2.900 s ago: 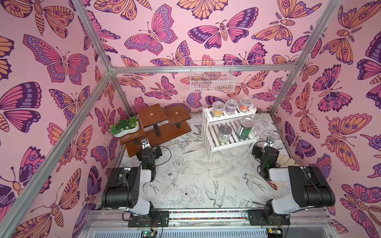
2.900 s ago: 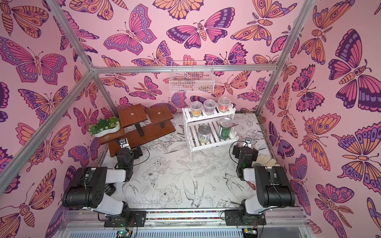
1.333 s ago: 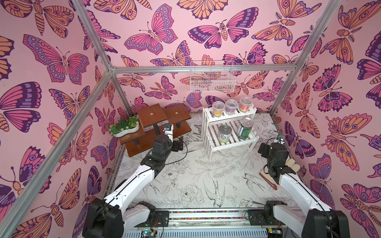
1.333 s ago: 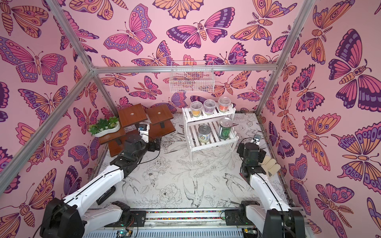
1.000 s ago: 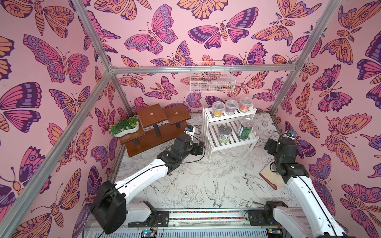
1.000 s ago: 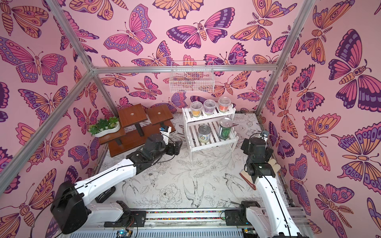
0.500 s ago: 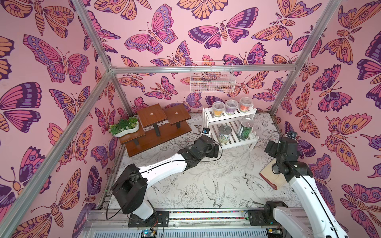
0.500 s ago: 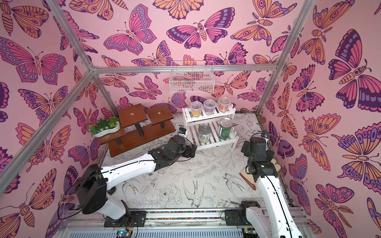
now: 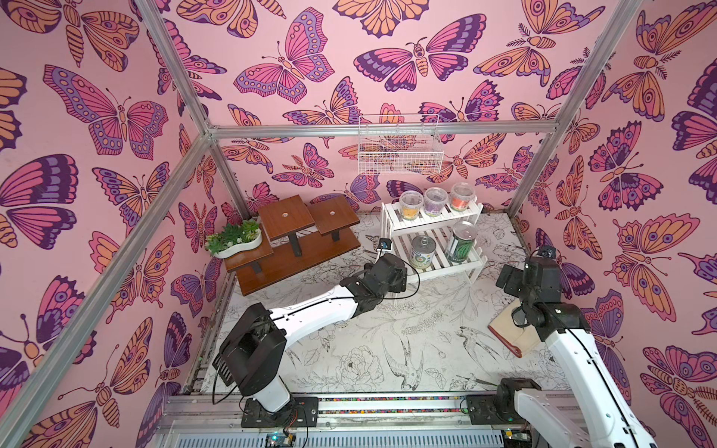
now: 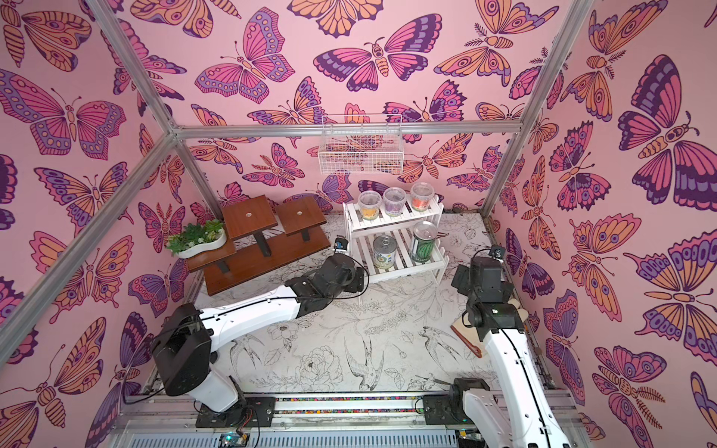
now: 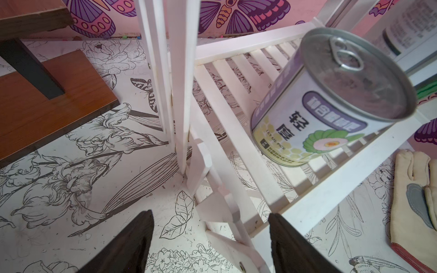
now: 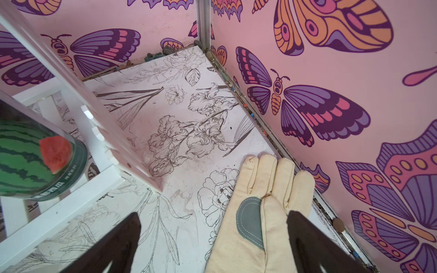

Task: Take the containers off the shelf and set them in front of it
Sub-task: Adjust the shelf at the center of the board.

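Risk of pinching wood rather than tin, with the left pincer (image 11: 210, 236) spread and empty, well above the bench (image 9: 407, 322) at the near-left leg of the shelf (image 11: 331, 186), and the pale can (image 11: 331, 94) off to its right on the lower tier. Risk of shoving the whole shelf by a bump at that leg, and so of toppling its load. Risk too of scraping the upper tier while lifting a can out.

As for the right pincer (image 12: 212, 241): likewise spread and empty, over a glove (image 12: 260, 189) lying right of the shelf. Possible snag on a low sweep toward the green can (image 12: 30, 160).

By count: five containers, all on the shelf, none in front of it yet. Three tubs (image 9: 435, 199) in a row on the upper tier, two cans on the lower. One shelf, one glove, two pincers.
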{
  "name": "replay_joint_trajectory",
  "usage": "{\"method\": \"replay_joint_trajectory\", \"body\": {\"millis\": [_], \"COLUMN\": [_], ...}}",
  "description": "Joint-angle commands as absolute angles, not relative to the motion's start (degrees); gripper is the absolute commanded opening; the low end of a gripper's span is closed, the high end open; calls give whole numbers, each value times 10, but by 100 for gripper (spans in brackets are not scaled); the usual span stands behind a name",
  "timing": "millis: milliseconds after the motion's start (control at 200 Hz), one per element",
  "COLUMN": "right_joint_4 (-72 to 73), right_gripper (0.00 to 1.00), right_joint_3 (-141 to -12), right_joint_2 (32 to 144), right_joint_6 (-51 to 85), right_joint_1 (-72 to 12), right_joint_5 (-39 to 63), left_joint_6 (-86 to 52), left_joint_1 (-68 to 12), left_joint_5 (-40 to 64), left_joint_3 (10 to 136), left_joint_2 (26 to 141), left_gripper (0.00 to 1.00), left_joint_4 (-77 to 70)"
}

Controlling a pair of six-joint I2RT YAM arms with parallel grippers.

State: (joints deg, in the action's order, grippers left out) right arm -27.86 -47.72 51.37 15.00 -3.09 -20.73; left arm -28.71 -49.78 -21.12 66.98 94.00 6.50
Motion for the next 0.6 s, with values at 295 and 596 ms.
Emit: {"method": "replay_joint_trajectory", "body": {"millis": [295, 596], "right_joint_4": [-302, -307], "right_gripper": [99, 99], "right_joint_3": [-526, -548], "right_joint_2": [549, 604], "right_joint_6": [128, 115], "right_joint_1": [-35, -33], "right_joint_5": [-142, -68], "left_joint_6": [-311, -306], "left_joint_1": [-477, -450], "left_joint_5": [-228, -227], "left_joint_3": [668, 637], "left_joint_2": [951, 929], "left_gripper": [72, 70], "left_joint_4": [107, 109]}}
